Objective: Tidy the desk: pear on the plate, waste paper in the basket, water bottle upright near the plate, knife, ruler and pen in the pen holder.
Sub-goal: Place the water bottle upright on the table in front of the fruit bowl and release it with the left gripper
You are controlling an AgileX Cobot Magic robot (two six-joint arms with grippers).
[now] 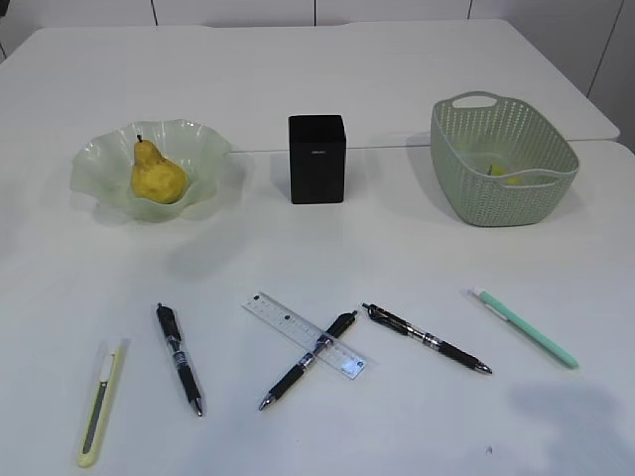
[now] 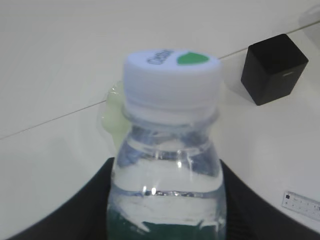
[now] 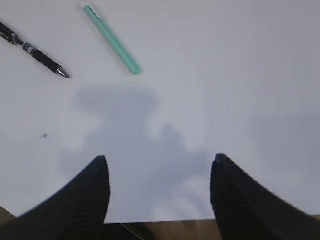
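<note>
Right up against the lens, the left pincer clamps the water bottle, clear ribbed plastic with a smooth white cap, slick enough to slip or tip when set beside the wavy glass plate holding the pear. The right pincer hangs released, empty, over the bare desk. Pens, ruler and knife lie flat, thin and hard to pinch.

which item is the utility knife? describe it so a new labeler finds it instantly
Start at the plate holding the pear at the table's far left, then drop straight toward the near edge. The knife is the leftmost item in the front row, beside a black pen. It alone is pale yellow, flat and wide-bodied.
</note>
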